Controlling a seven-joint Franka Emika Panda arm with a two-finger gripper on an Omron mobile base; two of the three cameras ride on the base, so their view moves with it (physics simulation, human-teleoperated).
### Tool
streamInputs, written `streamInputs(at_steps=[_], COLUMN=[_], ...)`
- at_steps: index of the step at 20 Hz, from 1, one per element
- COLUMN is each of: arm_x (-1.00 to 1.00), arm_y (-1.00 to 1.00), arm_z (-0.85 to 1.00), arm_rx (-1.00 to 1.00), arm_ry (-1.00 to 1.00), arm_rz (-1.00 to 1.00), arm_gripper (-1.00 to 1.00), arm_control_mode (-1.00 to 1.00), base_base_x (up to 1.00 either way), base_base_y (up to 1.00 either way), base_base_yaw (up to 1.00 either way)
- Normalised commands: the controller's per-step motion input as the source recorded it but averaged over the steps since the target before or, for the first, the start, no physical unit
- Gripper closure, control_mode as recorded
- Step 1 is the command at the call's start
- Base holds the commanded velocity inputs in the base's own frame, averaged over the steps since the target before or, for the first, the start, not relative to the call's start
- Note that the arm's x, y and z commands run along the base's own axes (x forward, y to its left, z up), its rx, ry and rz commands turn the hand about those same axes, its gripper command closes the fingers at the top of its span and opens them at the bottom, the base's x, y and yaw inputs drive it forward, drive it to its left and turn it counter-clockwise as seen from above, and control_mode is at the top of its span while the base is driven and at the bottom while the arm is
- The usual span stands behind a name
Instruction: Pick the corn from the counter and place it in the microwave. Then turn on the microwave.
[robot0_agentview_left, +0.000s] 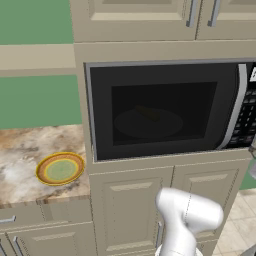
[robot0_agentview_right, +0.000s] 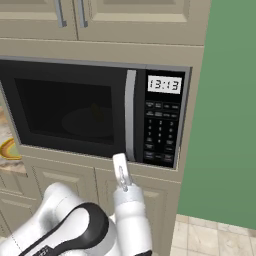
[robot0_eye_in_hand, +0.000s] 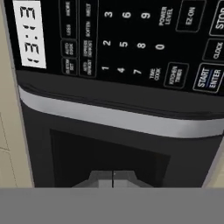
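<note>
Beige cabinets frame the built-in microwave (robot0_agentview_right: 95, 112), whose door is closed with the corn (robot0_agentview_left: 149, 113) dimly visible on the turntable inside. With its fingers pressed together and holding nothing, the tool (robot0_eye_in_hand: 113, 176) faces the door near the button panel (robot0_eye_in_hand: 131, 41). Placing looks done; pressing start remains.

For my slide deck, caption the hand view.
Shut gripper faces the closed microwave, its silver handle and button panel.

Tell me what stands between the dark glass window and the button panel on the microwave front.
The long silver handle runs upright between the glass window and the button panel of the microwave, seen in the right base view.
</note>
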Motion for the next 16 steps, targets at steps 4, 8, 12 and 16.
streamInputs(at_steps=[4,8,12,16], arm_x=[0.4,0.46,0.4,0.26], arm_y=[-0.12,-0.21,-0.27,-0.31], arm_z=[-0.02,-0.05,-0.29,-0.43], arm_rx=[0.08,0.1,0.09,0.1], arm_ry=[0.0,0.02,0.01,0.0], arm_rz=[-0.01,-0.01,-0.01,-0.01], arm_gripper=[1.0,1.0,1.0,1.0], arm_control_mode=[-1.0,-1.0,-1.0,-1.0], base_base_x=[0.0,0.0,0.0,0.0], base_base_y=[0.0,0.0,0.0,0.0], base_base_yaw=[0.0,0.0,0.0,0.0])
